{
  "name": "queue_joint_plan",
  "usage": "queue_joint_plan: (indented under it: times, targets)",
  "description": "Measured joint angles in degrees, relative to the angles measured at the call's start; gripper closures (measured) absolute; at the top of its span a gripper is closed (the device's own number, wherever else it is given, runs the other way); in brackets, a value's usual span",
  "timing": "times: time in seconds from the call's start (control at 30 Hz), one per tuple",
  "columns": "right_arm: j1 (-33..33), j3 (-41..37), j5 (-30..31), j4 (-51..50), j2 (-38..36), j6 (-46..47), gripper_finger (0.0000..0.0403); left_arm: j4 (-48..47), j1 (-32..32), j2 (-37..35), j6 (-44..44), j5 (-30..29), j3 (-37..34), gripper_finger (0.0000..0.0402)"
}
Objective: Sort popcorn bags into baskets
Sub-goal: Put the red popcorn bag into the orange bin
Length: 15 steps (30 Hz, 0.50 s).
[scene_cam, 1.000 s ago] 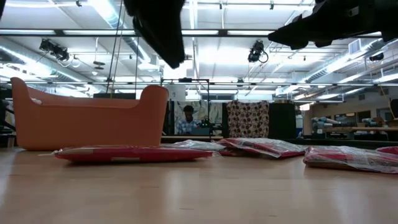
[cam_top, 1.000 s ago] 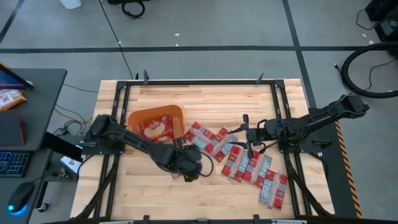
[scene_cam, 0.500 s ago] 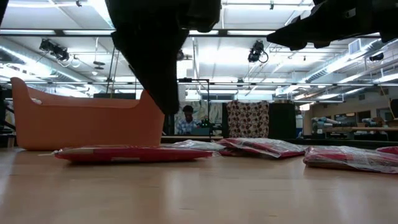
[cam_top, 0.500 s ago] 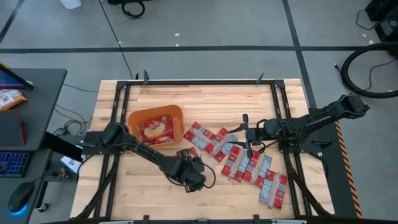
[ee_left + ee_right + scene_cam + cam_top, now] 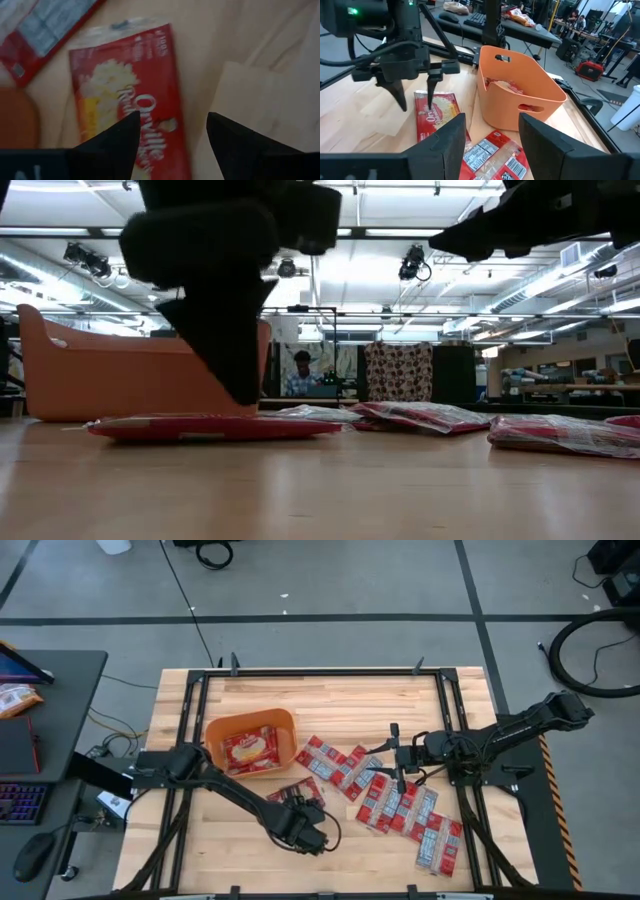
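Left gripper (image 5: 416,95): we see fingers spread, nothing held | flat red popcorn bag (image 5: 131,110) just beneath | right gripper (image 5: 381,768): fingers apart, empty

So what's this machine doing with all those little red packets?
It is sorting small flat red popcorn bags into an orange plastic tub, which already holds at least one. The left claw, fingers open, is poised over a lone red bag lying flat on the wooden table beside the tub, not gripping it. The right claw waits open and empty above the main pile of bags on the table's right.
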Motion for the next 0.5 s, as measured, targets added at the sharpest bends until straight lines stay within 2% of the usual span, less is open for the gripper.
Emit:
queue_joint_plan:
  times: [0.27,0.37,0.5]
  targets:
    - [0.00,0.00,0.00,-0.23,0.00,0.00,0.0216,-3.32,-0.33,3.33,-1.42,2.28,-0.02,0.0178]
    - [0.00,0.00,0.00,-0.03,0.00,0.00,0.0216,-3.46,-0.33,4.02,-1.14,3.66,0.21,0.0205]
    - [0.00,0.00,0.00,0.00,0.00,0.00,0.0216,-4.04,-0.28,4.25,-1.39,3.89,0.20,0.0261]
